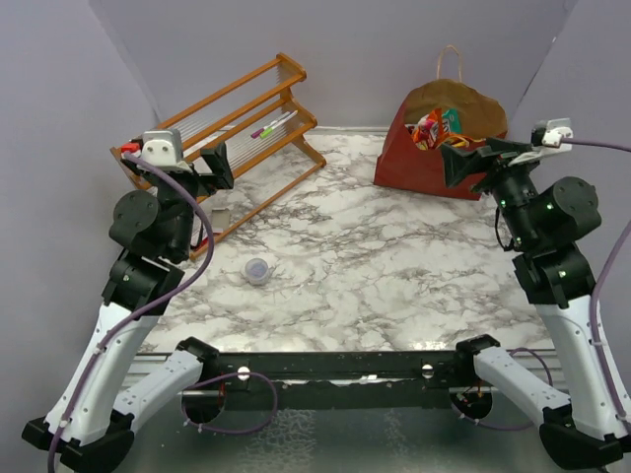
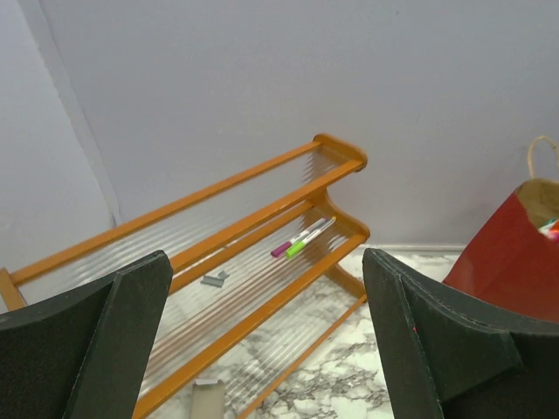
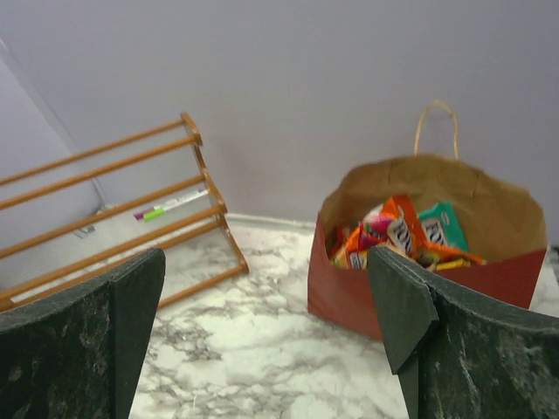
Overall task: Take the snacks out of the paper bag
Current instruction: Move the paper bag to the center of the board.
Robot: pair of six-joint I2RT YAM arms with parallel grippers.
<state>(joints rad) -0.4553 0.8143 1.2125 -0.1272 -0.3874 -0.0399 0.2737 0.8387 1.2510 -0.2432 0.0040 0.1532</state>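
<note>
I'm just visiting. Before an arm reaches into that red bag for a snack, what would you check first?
1. Paper bag upright, mouth open: ok.
2. Snacks visible near the top: ok.
3. Right jaws open and empty, facing the bag: ok.
4. Left jaws open and empty, off by the wooden rack: ok.
5. Bag braced against tipping: not ok, nothing holds it.
6. Which packet lies loose on top: cannot tell.

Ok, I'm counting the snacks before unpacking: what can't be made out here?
The snacks lower in the paper bag: hidden by top packets and bag walls, every view.
Packet lettering: blurred, right wrist view.
Bag, left wrist view: cut by right edge.
Grey piece on the rack, left wrist view: too small.
</note>
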